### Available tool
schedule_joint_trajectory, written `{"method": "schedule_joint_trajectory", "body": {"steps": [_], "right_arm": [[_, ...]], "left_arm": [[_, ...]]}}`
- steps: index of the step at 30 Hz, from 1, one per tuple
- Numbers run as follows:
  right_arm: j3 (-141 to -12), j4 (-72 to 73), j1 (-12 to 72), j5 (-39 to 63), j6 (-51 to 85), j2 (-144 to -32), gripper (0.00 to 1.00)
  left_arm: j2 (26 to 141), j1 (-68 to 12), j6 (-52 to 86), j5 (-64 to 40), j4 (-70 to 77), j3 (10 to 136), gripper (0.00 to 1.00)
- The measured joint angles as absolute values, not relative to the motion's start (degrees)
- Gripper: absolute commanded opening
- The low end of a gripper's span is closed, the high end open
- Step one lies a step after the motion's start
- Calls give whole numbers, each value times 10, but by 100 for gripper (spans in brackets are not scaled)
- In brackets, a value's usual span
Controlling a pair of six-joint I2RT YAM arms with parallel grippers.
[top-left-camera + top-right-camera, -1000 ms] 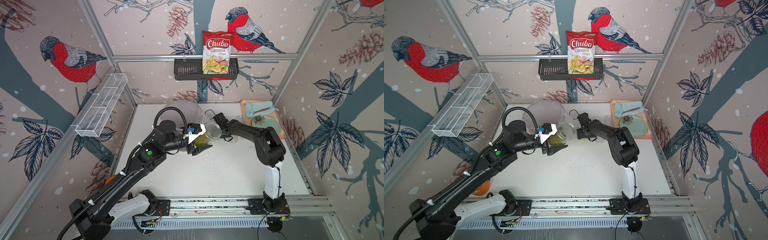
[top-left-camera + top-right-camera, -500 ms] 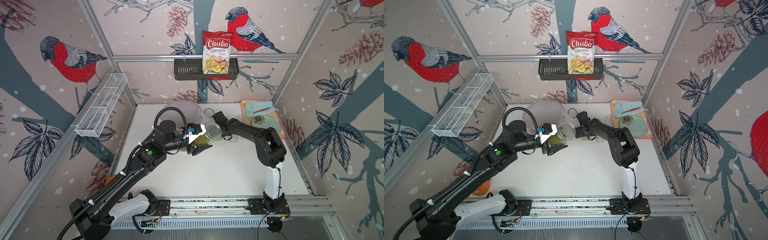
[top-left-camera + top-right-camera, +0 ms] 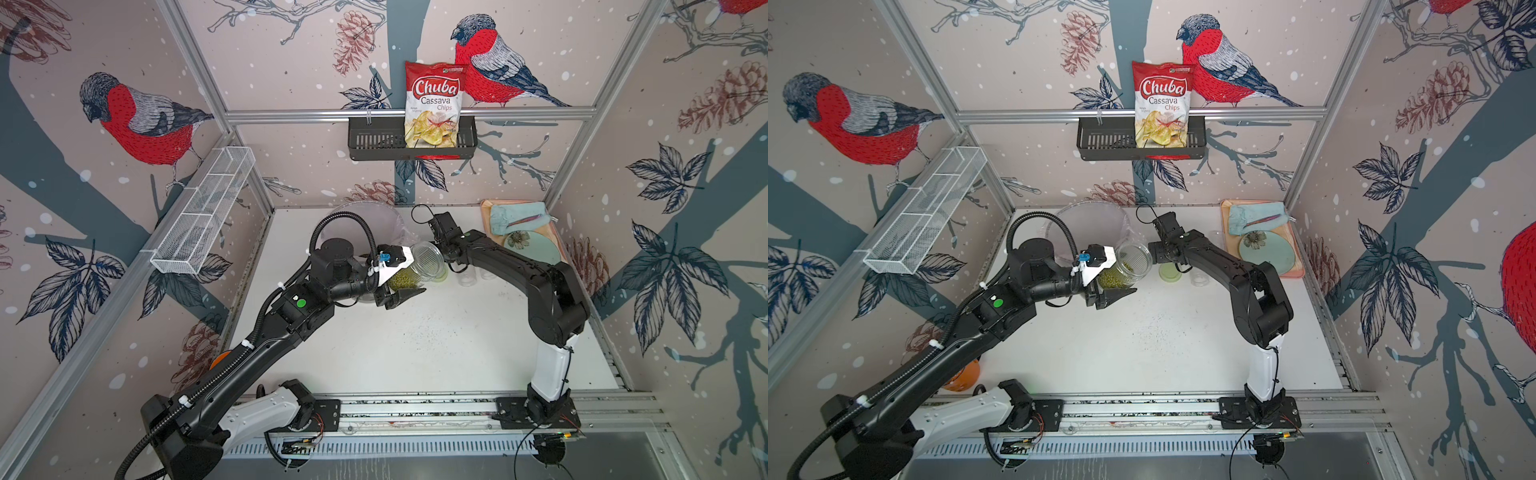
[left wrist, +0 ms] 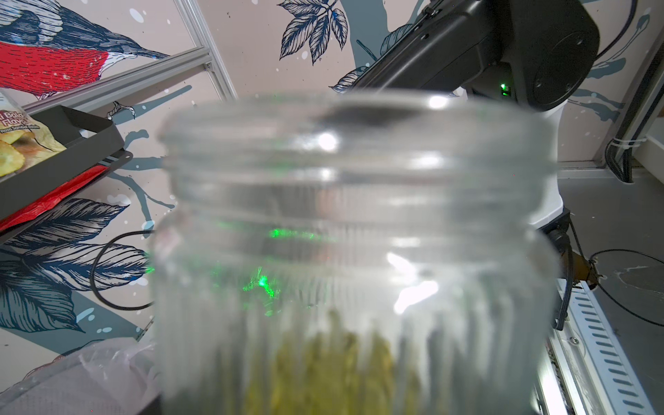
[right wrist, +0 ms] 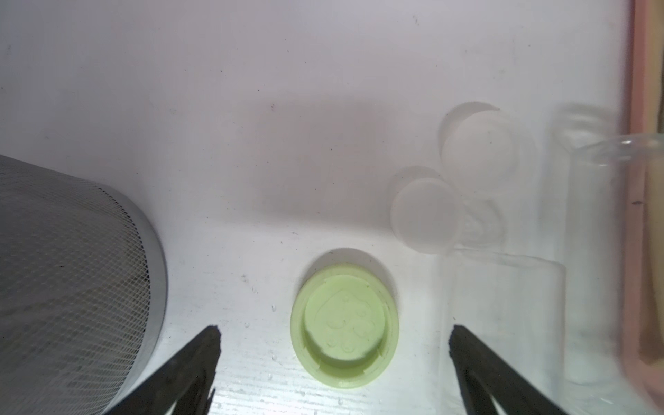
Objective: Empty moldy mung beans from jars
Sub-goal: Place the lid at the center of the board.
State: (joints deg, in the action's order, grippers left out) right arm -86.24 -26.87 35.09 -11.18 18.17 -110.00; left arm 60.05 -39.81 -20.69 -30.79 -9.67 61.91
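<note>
- Left jaws clamp the tilted, lidless jar (image 3: 428, 261) above the surface (image 3: 457, 353), far middle; beans (image 3: 1116, 277) lie in its low end.
- Only the right wrist view shows the right jaws wide apart over the green lid (image 5: 345, 323), empty jars (image 5: 503, 316) beside.
- Surface white, specked; bird-papered walls (image 3: 291, 62).

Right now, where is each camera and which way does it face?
Top views: high at the front, looking down on the table; left arm and right arm show.
Left wrist: faces the held jar; right arm shows beyond.
Right wrist: looks down at the green lid; open right gripper frames it.
Shared: that lid, in a top view.
</note>
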Motion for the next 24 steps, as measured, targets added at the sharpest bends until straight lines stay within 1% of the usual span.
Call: {"method": "schedule_joint_trajectory", "body": {"steps": [12,24], "right_arm": [[-780,-241,342,-136,199,-1018,100],[-703,-224,287,-99,211,-906,100]], "left_arm": [[621,-398,-192,-300,-96,661,0],[643,-399,-187,-277,-98,721,0]]}}
